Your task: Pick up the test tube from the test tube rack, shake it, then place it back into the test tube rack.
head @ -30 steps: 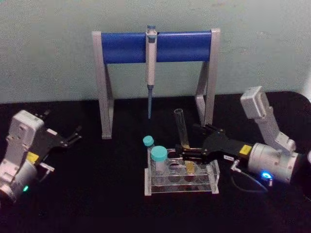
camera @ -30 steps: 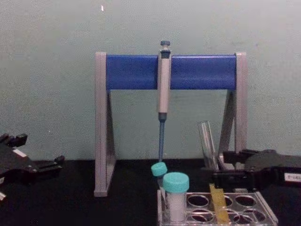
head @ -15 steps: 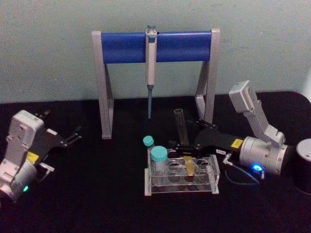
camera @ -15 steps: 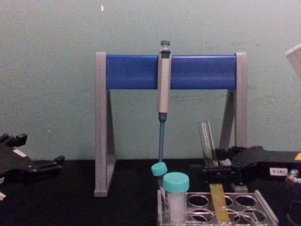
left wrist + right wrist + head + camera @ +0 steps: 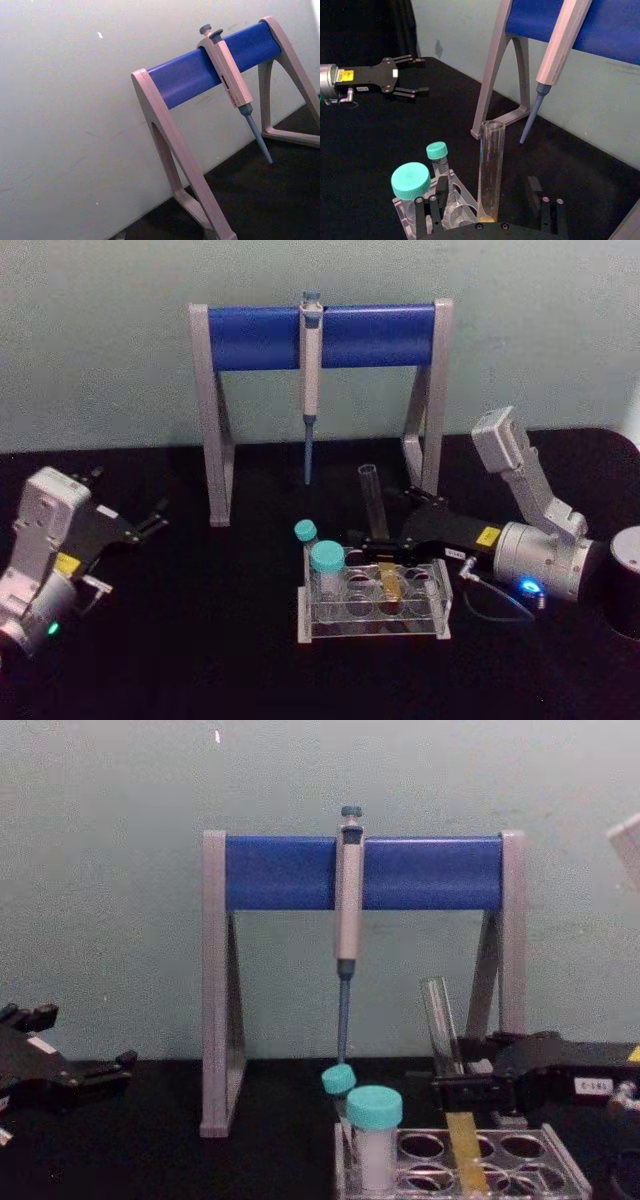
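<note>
Straddling the racked test tube, right claw spread; left claw parked.

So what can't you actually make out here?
- The bottom of the test tube: hidden behind the body of the right gripper in the right wrist view.
- The base of the test tube rack: cut off by the chest view's bottom edge.
- The label on the pipette: too small in the left wrist view.
- The body of the idle left gripper: cut off by the chest view's left edge.

Open around the test tube; vials just left, pipette behind.
</note>
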Controlling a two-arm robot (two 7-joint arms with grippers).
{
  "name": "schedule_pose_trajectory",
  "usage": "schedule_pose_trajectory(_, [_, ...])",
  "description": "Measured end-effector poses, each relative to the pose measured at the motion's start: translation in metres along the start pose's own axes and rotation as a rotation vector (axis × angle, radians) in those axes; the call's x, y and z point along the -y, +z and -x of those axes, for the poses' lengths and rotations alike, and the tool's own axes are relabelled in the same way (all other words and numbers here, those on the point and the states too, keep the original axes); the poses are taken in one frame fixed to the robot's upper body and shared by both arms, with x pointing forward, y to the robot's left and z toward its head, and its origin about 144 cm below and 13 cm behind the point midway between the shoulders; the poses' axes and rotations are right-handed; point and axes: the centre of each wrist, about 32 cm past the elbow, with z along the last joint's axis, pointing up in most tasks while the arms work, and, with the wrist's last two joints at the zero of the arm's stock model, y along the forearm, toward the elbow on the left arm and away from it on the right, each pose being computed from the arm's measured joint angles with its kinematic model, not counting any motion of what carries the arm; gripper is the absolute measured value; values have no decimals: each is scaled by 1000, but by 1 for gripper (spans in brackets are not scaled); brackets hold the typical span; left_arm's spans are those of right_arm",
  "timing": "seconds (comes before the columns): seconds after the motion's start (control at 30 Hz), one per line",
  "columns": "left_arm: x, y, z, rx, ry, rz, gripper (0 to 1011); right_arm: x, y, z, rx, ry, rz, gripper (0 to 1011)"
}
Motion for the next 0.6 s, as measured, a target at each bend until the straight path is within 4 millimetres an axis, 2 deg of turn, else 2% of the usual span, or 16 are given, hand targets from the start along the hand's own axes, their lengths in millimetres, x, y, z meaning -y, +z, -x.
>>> schedule_pose_trajectory(0.07, [0,0,0,0,0,0,1010,0,0,0,0,0,0,1000])
schedule_pose_trajectory(0.27, [0,0,0,0,0,0,1010,0,0,0,0,0,0,884])
schedule_pose_trajectory(0.37, [0,0,0,0,0,0,1010,0,0,0,0,0,0,799])
schedule_pose_trajectory(0.43, [0,0,0,0,0,0,1010,1,0,0,0,-1,-1,704])
schedule_pose_trajectory(0.5, [0,0,0,0,0,0,1010,1,0,0,0,-1,-1,686])
schedule_pose_trajectory(0.6, [0,0,0,0,0,0,1010,1,0,0,0,0,-1,563])
